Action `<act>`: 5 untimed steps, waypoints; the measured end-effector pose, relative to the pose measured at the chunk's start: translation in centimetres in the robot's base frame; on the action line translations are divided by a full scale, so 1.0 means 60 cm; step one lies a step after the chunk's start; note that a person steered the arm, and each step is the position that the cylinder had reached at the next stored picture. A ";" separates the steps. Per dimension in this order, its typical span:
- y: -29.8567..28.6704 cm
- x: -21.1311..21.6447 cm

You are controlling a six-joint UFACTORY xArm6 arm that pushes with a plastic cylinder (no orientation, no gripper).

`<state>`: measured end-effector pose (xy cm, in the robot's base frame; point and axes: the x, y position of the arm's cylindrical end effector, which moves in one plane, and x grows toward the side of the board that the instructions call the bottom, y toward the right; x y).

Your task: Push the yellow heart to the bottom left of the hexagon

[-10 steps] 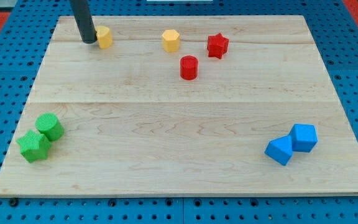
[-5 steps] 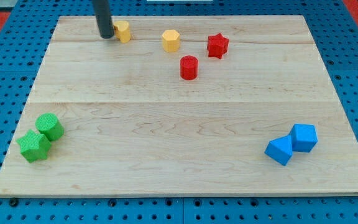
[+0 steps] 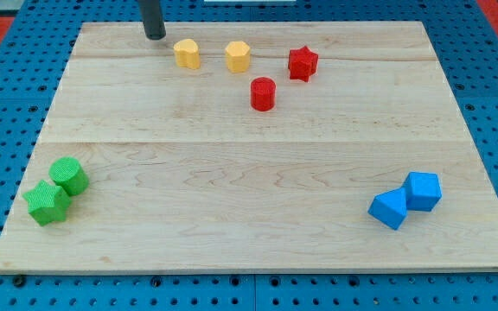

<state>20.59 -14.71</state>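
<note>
A: Yellow, that's the heart (image 3: 187, 53). It sits near the top edge of the desk (image 3: 232, 233), a bit left of the middle. The yellow hexagon (image 3: 238, 56) is just to its right, close but not touching.

B: Which way does the heart point?

A: I cannot tell. It is small, and no side looks longer than the other.

B: Where is my tip (image 3: 155, 36)?

A: Up and to the left of the heart, right by the top edge. There is a little gap between them. There is no gripper on this arm, only the dark rod, so nothing is held.

B: What else is around?

A: A red star (image 3: 302, 62) is to the right of the hexagon, and a red cylinder (image 3: 263, 93) is below and between those two. A green cylinder (image 3: 69, 175) and a green star (image 3: 48, 203) touch each other near the bottom left corner. Two blue blocks (image 3: 405, 199) touch near the bottom right corner. The wood just below and left of the hexagon is bare.
</note>
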 end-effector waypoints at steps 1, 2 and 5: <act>0.042 0.027; 0.043 0.115; 0.051 0.086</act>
<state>25.77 -11.67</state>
